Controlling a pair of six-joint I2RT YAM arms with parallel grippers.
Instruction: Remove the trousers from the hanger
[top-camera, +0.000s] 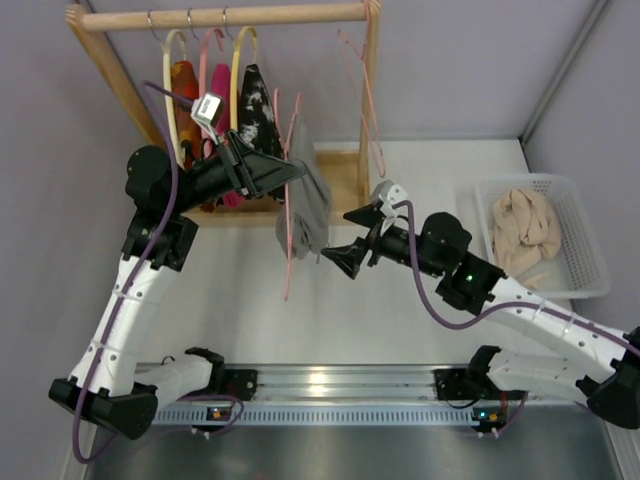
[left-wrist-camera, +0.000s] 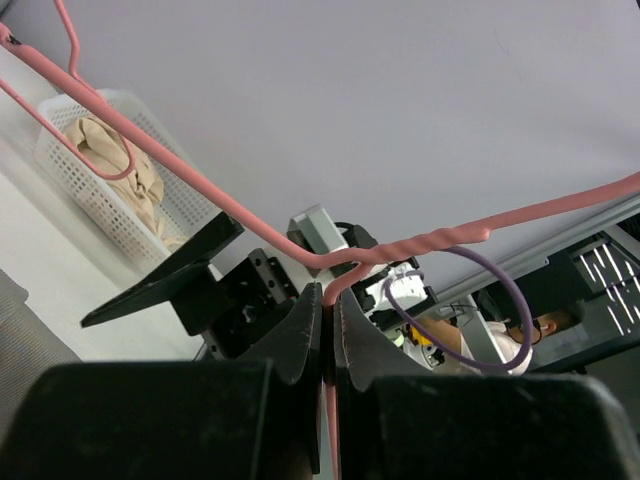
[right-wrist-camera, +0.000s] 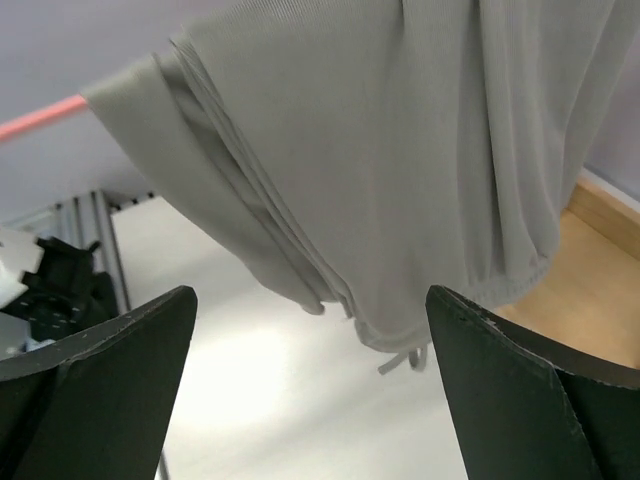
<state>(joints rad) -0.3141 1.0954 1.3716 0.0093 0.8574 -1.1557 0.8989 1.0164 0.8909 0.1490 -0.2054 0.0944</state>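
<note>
Left gripper (top-camera: 296, 172) is clamped on the hanger (top-camera: 288, 250), off the rack (top-camera: 220, 16); trousers (top-camera: 312, 205) drape over its bar; right gripper (top-camera: 353, 238) gapes wide beside their hem; next, probably: close on the fabric and pull it free.

Two thin pink hangers (top-camera: 288, 265); three thick looped hangers (top-camera: 237, 70); one trousers (top-camera: 312, 205); one basket (top-camera: 592, 250)

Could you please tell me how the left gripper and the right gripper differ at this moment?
The left gripper is shut; the right gripper stands wide open. The left gripper pinches the wire of the hanger; the right gripper holds nothing, and the trousers hang just beyond its fingers. Both are black two-finger grippers at the same hanger.
</note>
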